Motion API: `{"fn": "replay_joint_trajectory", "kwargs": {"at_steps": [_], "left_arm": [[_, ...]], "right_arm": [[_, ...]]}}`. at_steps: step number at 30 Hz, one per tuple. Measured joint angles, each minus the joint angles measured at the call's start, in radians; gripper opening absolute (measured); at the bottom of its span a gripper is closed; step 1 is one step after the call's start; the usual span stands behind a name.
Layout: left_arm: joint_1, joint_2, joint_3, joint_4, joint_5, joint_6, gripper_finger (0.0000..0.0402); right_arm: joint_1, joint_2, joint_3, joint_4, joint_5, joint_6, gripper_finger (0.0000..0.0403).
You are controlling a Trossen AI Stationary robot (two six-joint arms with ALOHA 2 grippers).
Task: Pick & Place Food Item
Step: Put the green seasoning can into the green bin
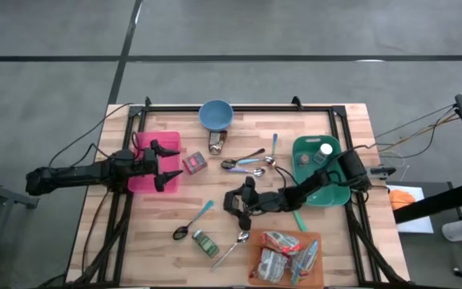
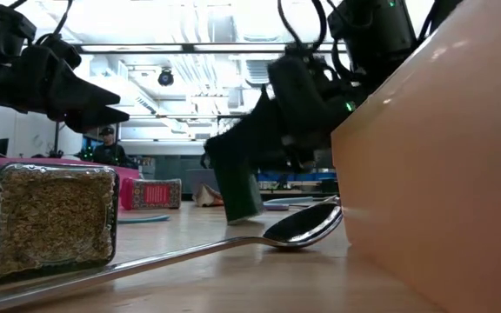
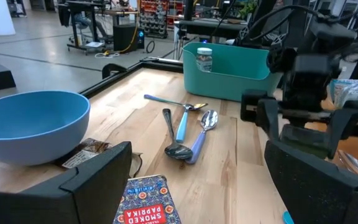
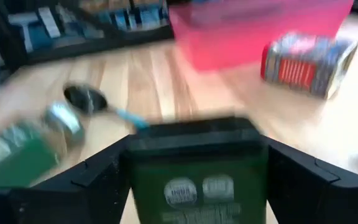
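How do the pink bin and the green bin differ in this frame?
The pink bin sits at the table's left end, under the left gripper; the green bin sits at the right end, beside the right arm. The green one holds a jar; nothing shows in the pink. Both are open-topped.

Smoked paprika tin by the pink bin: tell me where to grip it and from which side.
Come from straight above, closing the tool across the narrow width of the smoked paprika tin. It lies flat, label up, with the pink bin close beside it.
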Motion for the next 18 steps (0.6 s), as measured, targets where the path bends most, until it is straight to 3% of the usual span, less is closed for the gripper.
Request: {"fn": "replay_joint_trajectory", "kwargs": {"at_steps": [18], "left_arm": [[0.000, 0.000, 0.000, 0.000, 0.000, 0.000, 0.0372]], "right_arm": [[0.025, -0.003, -0.017, -0.001, 0.015, 0.043, 0.0313]]}}
